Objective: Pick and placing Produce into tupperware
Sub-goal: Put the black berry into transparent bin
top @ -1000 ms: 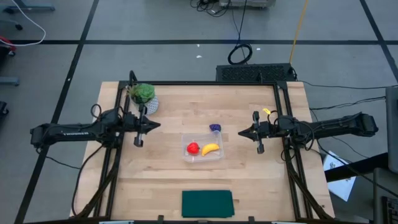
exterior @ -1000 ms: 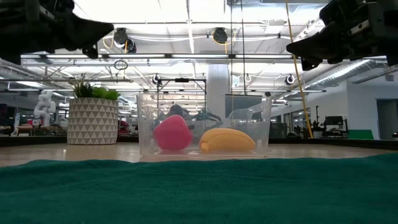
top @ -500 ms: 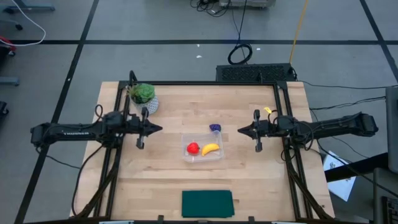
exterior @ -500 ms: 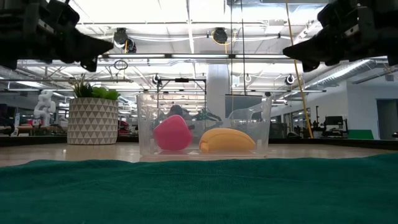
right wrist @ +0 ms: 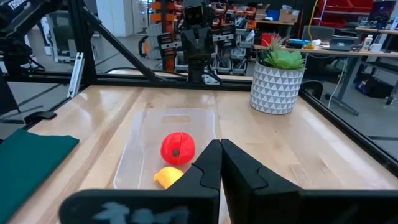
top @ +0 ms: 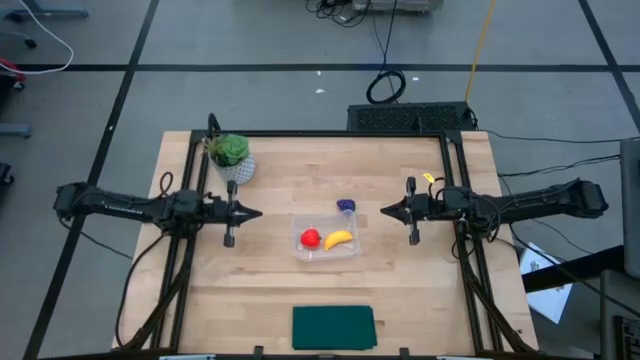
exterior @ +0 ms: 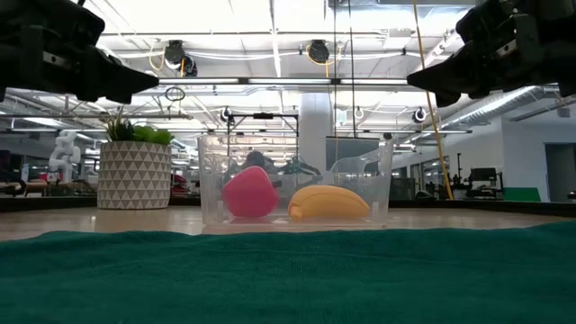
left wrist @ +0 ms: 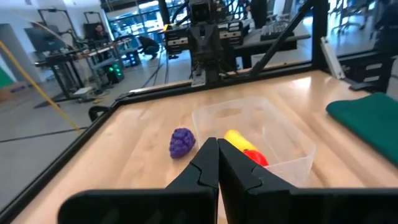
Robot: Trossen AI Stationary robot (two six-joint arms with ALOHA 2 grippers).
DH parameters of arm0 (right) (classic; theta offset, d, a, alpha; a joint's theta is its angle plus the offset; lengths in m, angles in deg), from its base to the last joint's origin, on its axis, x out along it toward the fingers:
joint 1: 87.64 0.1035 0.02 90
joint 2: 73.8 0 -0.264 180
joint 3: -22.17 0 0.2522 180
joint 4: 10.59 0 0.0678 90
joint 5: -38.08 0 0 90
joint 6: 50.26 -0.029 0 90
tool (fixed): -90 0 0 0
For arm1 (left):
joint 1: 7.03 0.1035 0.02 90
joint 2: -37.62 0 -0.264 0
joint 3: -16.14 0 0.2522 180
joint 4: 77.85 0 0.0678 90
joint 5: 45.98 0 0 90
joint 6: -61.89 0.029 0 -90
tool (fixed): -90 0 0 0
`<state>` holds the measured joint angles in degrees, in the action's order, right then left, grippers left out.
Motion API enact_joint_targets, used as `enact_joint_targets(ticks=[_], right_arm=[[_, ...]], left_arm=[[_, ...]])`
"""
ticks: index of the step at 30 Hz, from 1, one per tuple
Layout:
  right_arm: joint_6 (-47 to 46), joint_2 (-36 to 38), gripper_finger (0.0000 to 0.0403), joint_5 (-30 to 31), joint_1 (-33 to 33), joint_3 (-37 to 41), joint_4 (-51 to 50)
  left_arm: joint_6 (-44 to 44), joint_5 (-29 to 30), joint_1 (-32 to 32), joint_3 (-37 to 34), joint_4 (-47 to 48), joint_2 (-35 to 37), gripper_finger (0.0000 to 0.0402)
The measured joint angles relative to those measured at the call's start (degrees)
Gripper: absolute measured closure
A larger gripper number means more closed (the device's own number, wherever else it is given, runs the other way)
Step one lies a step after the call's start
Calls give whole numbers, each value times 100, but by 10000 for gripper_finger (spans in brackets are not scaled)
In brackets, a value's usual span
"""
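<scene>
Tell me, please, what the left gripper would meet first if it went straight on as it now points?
Probably nothing on the table: the left gripper rides above the tupperware, aimed at the right gripper opposite, though height is hard to judge.

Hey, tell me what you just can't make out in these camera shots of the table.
- Dark purple lumpy piece: in the low view, only a dim shape behind the clear plastic container.
- Curved yellow banana: right wrist view, partly hidden by the right gripper.
- Round red fruit: left wrist view, mostly hidden by the left gripper.
</scene>
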<state>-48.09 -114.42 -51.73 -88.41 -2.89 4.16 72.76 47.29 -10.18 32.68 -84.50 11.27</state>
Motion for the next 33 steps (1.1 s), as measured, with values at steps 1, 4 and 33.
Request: enact_joint_targets(ticks=[1, 4, 33], right_arm=[[1, -5, 403, 0, 0, -1, 4], [1, -11, 403, 0, 0, -1, 0], [22, -35, 403, 0, 0, -1, -2]], left_arm=[[42, 115, -65, 0, 7, 0, 401], [91, 365, -183, 0, 2, 0, 401], [90, 586, -204, 0, -48, 0, 394]])
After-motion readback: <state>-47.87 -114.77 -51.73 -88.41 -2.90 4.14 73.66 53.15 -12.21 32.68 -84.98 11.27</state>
